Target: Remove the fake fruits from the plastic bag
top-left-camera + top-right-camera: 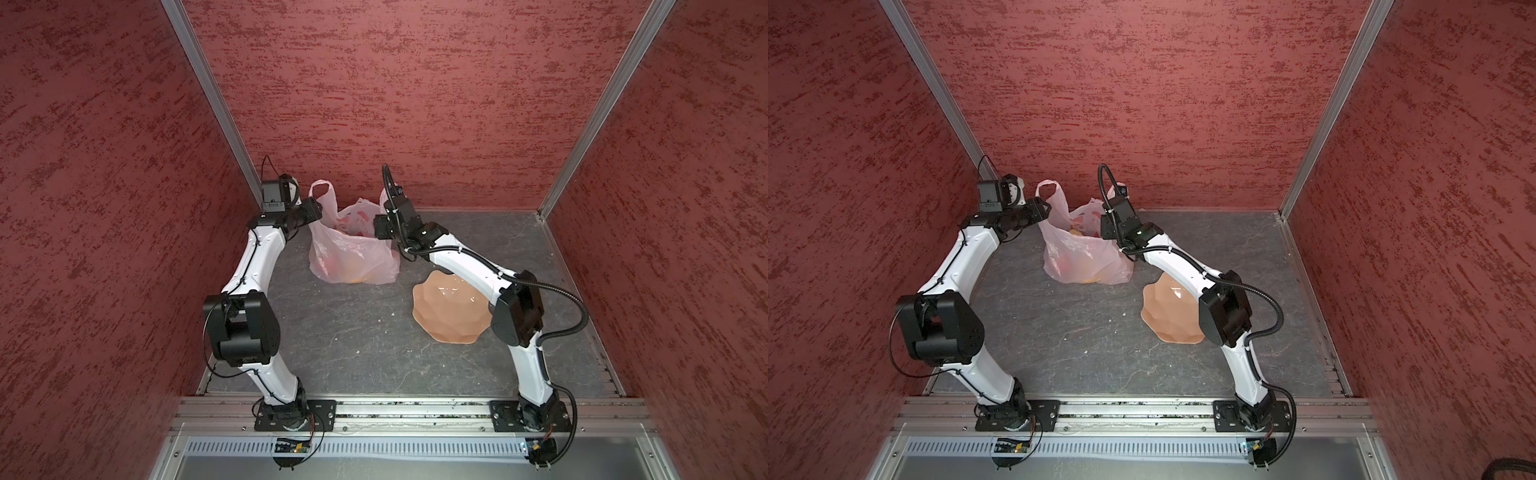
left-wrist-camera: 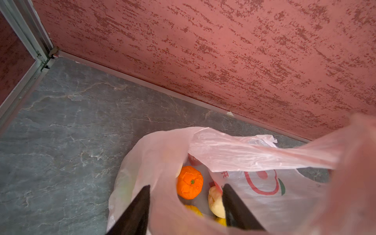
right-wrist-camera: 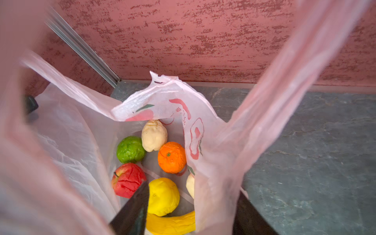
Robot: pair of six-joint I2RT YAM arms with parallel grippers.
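Fruits [image 3: 172, 157] lie inside the bag [image 1: 353, 253] on the table [image 1: 353, 332]; the left gripper [image 2: 186, 185] and the right gripper [image 3: 193, 186] each straddle a bag wall, jaws spread apart.

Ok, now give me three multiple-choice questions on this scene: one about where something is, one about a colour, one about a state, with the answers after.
1. Where is the peach dish?
A. inside the plastic bag
B. on the table, beside the bag
C. held up in a gripper

2. What colour is the bag?
A. pale pink
B. blue
C. black

3. The bag's mouth is:
A. knotted shut
B. open at the top
C. taped shut

Answers:
1 B: both top views show it lying on the grey surface, apart from the bag.
2 A: every view shows translucent pink film.
3 B: the right wrist view looks straight down through the mouth onto the fake fruits.
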